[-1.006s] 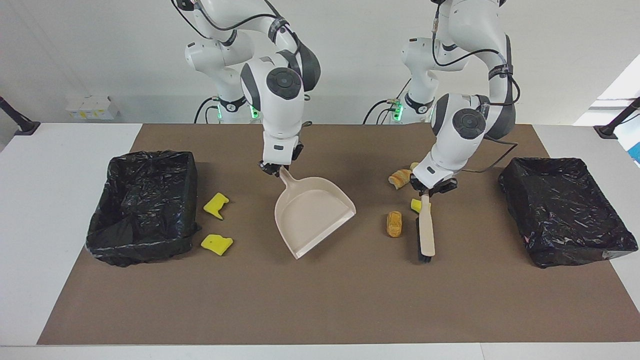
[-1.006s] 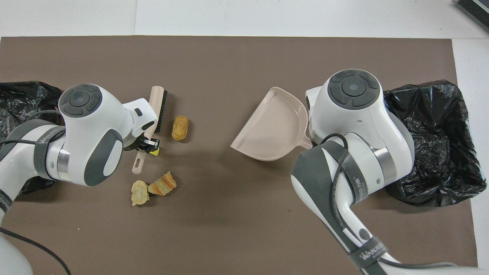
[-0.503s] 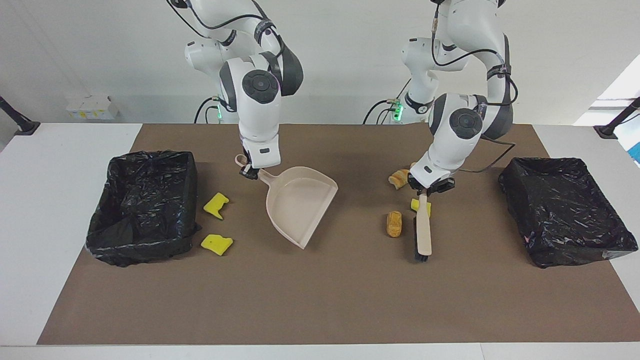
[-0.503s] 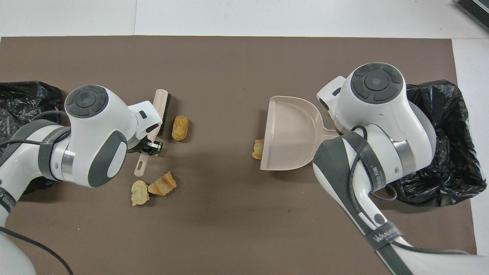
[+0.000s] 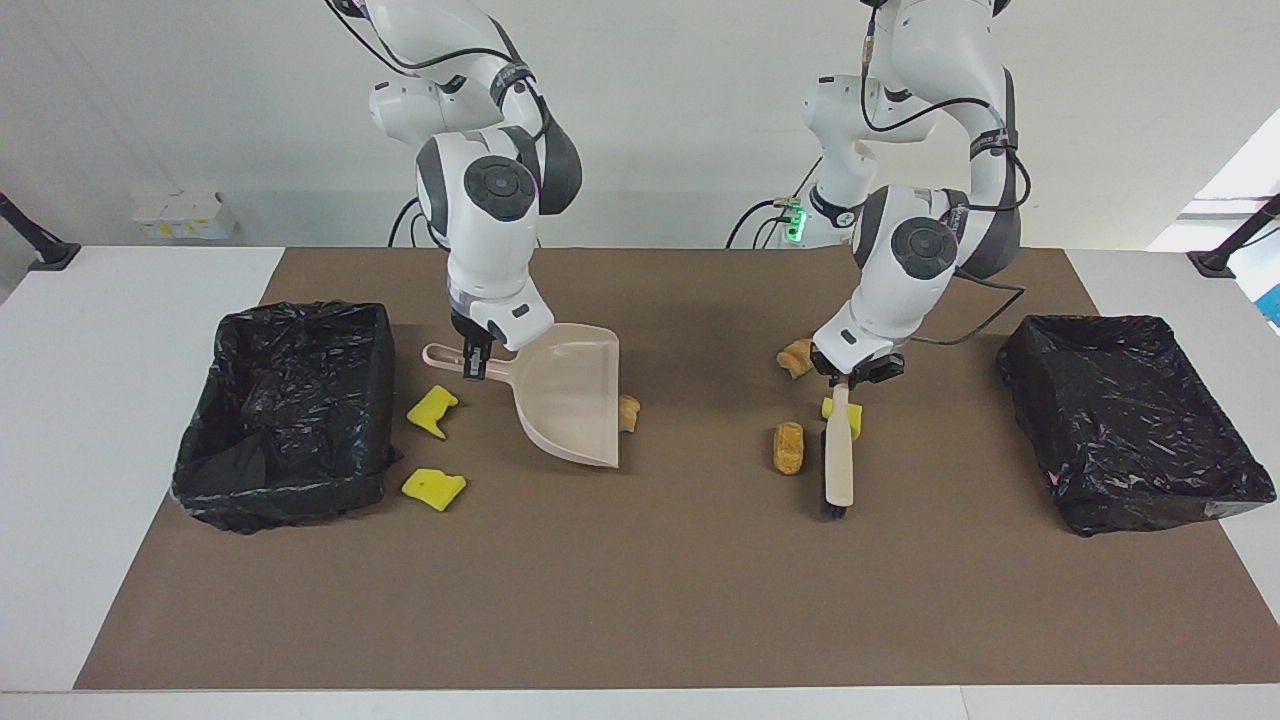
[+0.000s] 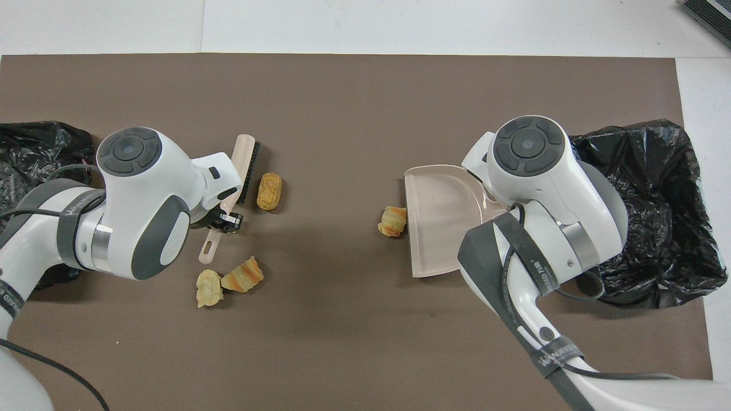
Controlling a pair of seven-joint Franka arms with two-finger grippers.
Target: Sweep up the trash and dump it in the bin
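Two crinkled black-lined bins (image 5: 285,415) (image 5: 1130,420) sit at the ends of the brown mat on the table (image 5: 100,400). Right fingers (image 5: 478,358) are clamped on the smooth beige dustpan (image 5: 570,405) handle, wrist bent down, pan tilted beside a tan lump (image 6: 393,221). Left fingers (image 5: 850,378) grip the beige brush (image 5: 838,455), bristles down beside a brown lump (image 5: 788,447). Notched yellow sponge scraps (image 5: 432,412) (image 5: 434,487) lie near the bin at the right arm's end.

The dustpan (image 5: 570,405) swung, uncovering a bread lump (image 5: 628,412).
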